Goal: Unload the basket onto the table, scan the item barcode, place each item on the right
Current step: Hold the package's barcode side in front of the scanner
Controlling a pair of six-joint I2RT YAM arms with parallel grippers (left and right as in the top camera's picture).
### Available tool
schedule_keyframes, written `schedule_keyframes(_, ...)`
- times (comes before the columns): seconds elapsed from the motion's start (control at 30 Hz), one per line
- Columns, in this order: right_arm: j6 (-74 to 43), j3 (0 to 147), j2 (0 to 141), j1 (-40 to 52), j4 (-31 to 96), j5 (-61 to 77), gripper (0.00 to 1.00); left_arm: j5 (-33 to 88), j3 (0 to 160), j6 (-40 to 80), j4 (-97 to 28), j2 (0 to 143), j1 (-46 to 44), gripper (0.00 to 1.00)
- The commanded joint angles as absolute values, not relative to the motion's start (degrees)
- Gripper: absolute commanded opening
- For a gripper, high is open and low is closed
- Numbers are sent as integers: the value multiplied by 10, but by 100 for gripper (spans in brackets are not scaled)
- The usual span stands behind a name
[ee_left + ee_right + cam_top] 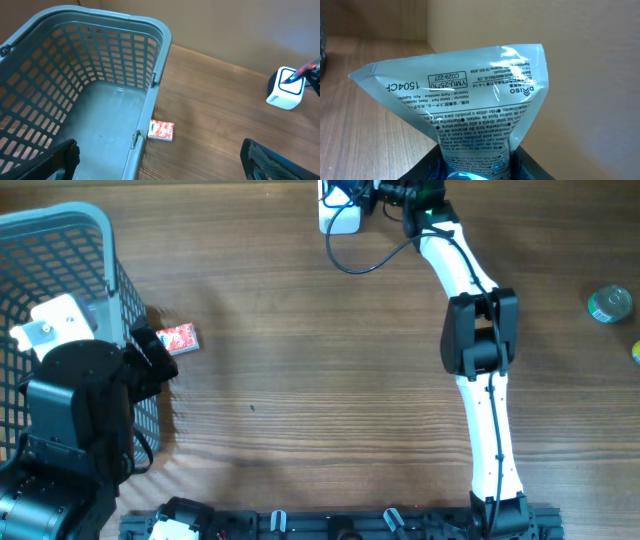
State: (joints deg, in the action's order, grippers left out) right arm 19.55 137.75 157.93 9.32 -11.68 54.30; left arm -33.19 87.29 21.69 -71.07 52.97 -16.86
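Right gripper (476, 167): narrow, clamped on printed packet (470, 85)
Packet: in right gripper, near white scanner (342, 218) at far edge of bench (300, 390)
Left gripper (160, 167): wide, holding nothing, above basket (125, 30)
Red box (178, 338): on bench, just beside basket

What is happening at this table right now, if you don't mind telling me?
The right gripper is shut on a silvery-white packet with printed labelling and holds it at the far edge of the table, close beside the white scanner. The left gripper hangs open by the grey basket, holding nothing. A small red packet lies on the table just outside the basket.
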Motion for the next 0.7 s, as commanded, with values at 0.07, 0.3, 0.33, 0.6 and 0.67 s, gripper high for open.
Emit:
schedule_keyframes(0.07, 195, 1383, 1592, 88, -131, 544, 5, -346, 879, 212, -712, 531, -166, 100)
schedule_keyframes(0.3, 195, 1383, 1592, 88, -135, 544, 5, -346, 879, 212, -717, 531, -166, 100)
schedule_keyframes(0.33, 195, 1383, 1592, 88, -139, 544, 5, -346, 879, 212, -719, 531, -166, 100)
schedule_keyframes(0.6, 193, 1383, 1604, 88, -176, 561, 5, -361, 879, 212, -731, 531, -166, 100)
schedule_keyframes(0.67, 178, 1383, 1614, 88, -196, 570, 5, -361, 879, 212, -731, 531, -166, 100)
